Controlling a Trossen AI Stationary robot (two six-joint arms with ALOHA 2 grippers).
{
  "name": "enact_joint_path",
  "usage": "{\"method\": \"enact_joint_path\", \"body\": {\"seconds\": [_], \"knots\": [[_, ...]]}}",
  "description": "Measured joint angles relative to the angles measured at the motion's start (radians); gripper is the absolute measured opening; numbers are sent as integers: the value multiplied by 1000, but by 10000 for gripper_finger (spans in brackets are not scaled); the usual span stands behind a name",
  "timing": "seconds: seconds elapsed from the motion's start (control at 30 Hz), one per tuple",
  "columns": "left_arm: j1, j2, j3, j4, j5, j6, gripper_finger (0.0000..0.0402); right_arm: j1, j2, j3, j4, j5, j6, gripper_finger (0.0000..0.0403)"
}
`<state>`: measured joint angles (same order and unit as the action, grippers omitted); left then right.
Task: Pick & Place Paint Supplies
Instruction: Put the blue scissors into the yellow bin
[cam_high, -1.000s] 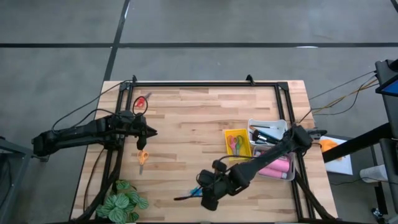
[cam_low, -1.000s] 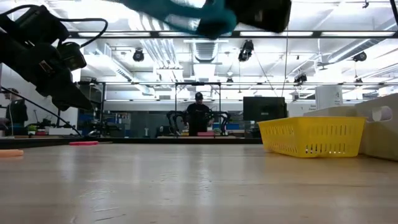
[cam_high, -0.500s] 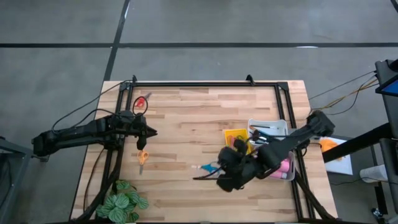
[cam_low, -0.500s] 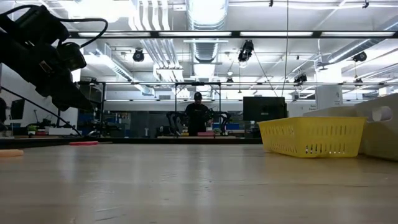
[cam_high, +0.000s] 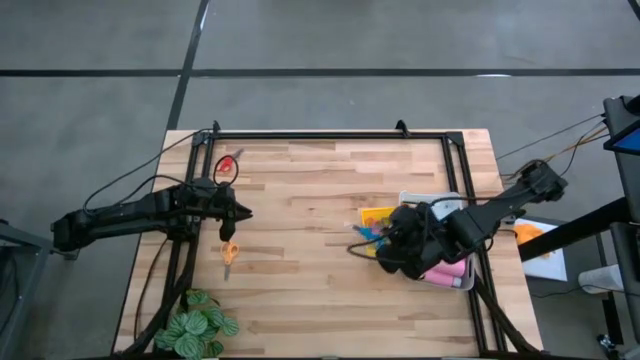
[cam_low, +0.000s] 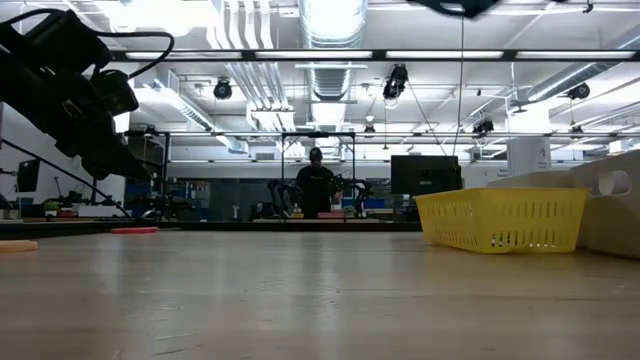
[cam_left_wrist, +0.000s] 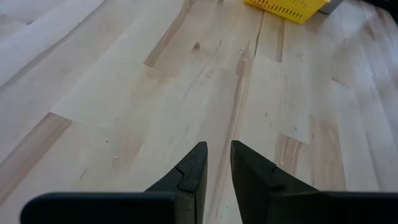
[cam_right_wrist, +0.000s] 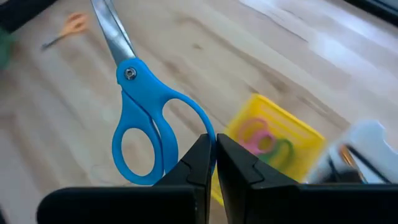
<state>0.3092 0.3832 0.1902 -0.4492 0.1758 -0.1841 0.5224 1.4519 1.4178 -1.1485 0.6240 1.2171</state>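
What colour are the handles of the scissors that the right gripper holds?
Blue. The scissors show best in the right wrist view, pinched in the right gripper.

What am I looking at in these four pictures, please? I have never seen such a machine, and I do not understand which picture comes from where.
This is a robot with two dark arms at a light wooden table. One camera looks down from above, one sits at table height, and one rides on each wrist.

From above, the right gripper is shut on a pair of blue-handled scissors and holds them above the table beside the small yellow plastic tray; the right wrist picture shows this closely. Next to it stands a white tray with pink bottles.

The left gripper waits over bare wood, holding nothing. Orange-handled scissors, red-handled scissors and a leafy green plant lie near it.
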Motion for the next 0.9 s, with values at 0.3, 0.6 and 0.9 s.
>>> {"method": "enact_joint_path", "body": {"seconds": [0.3,0.6,0.9], "knots": [[0,0,0,0,0,0,72,-46,-161,-281,-30,7,364,15],[0,0,0,1,0,0,72,-114,-164,-427,6,-85,563,15],[0,0,0,2,0,0,72,-202,-48,-459,89,-210,556,15]]}}
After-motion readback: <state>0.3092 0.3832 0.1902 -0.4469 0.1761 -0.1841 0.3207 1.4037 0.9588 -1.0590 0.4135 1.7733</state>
